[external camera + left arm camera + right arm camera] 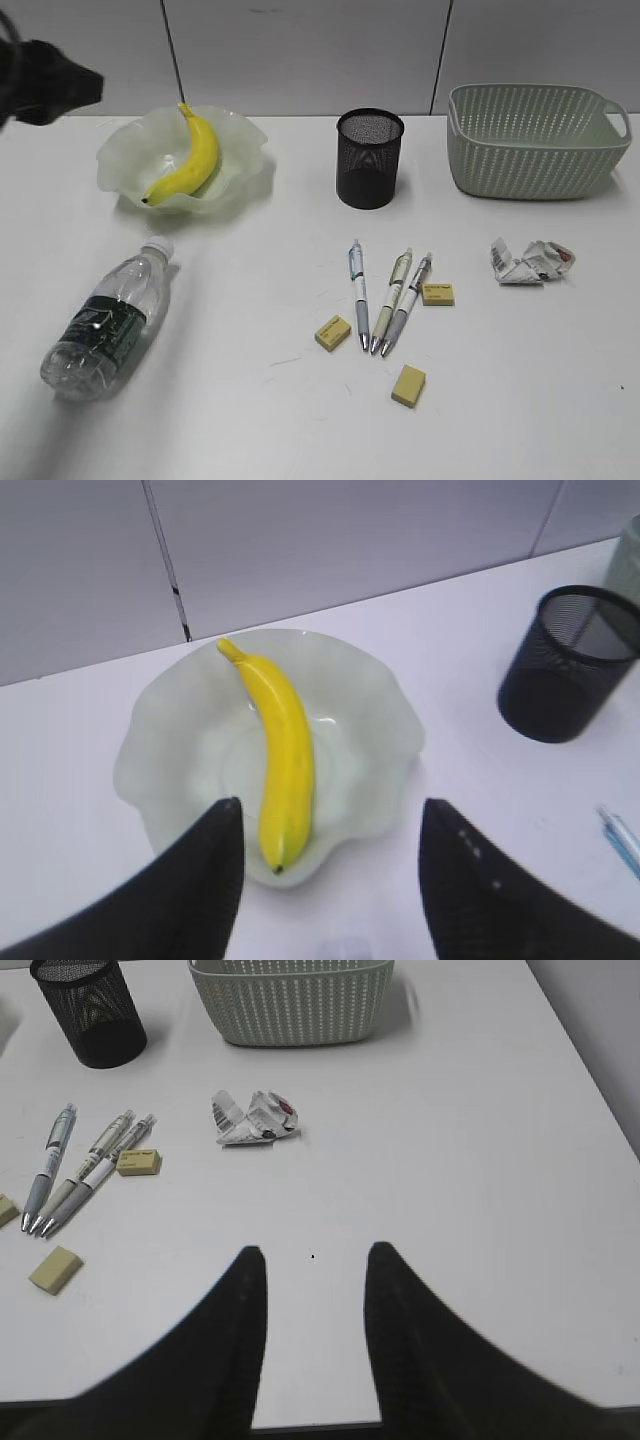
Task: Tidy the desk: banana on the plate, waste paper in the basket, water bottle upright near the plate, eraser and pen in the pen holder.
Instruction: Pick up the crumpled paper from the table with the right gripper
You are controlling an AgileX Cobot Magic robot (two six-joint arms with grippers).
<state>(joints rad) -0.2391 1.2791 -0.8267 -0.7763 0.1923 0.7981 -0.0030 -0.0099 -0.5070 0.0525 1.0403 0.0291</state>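
Observation:
The yellow banana (185,160) lies in the pale green ruffled plate (120,150) at the back left. My left gripper (330,815) is open and empty, moving fast in the air to the left of the plate and short of it; in the exterior view it is a dark blur (45,85). The water bottle (105,325) lies on its side at the front left. Three pens (390,300) and three yellow erasers (333,332) lie mid-desk. The waste paper (530,262) lies in front of the basket (535,140). My right gripper (315,1255) is open and empty over the desk's near edge.
The black mesh pen holder (370,158) stands at the back centre, between plate and basket. The right wrist view shows the waste paper (255,1120), basket (290,1000), pen holder (90,1015) and pens (50,1165) ahead of the gripper. A wall runs behind the desk.

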